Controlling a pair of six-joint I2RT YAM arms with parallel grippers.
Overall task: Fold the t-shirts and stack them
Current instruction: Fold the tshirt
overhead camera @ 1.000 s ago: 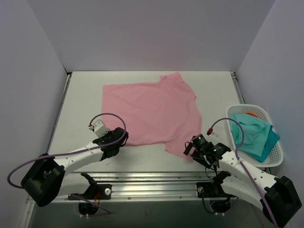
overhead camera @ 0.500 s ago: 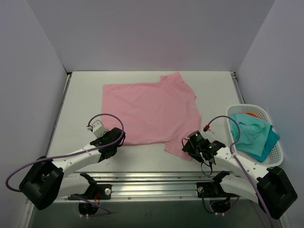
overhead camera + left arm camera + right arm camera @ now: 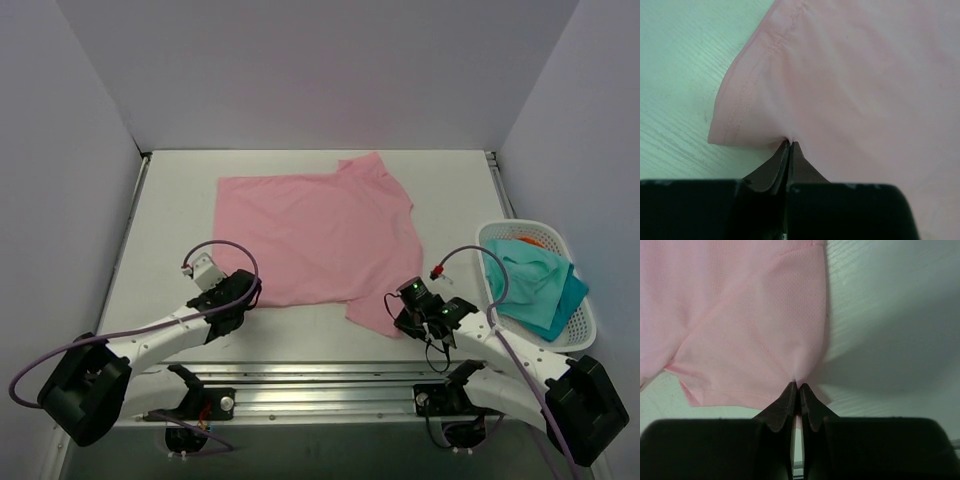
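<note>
Pink t-shirt (image 3: 315,235) lies spread flat on the table (image 3: 170,220), centre of the top view, w/ one sleeve sticking up toward upper centre. L gripper (image 3: 253,294), lower left of frame, is clamped shut on the shirt's bottom-left hem. L wrist view shows both tips pinched together w/ a small pucker of pink cloth between them, stitched hem curving off to upper left. R gripper (image 3: 398,318), lower centre-right, is likewise closed on the shirt's bottom-right corner flap. R wrist view: tips tight together, fabric drawn to a point at them, white tabletop on the right. Far right of frame: white basket (image 3: 583,335) at table edge, holding crumpled teal t-shirts (image 3: 535,285), w/ a bit of orange at its upper rim.
</note>
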